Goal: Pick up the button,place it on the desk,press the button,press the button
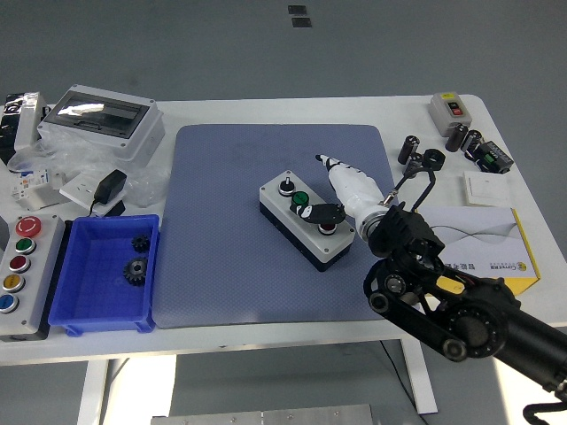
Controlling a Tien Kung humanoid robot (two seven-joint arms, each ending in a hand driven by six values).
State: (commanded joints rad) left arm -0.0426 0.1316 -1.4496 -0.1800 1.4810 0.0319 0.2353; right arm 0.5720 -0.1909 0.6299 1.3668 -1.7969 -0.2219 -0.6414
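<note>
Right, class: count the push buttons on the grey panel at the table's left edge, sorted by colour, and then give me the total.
red buttons: 2
green button: 1
yellow button: 1
blue button: 1
Total on the grey panel: 5
</note>
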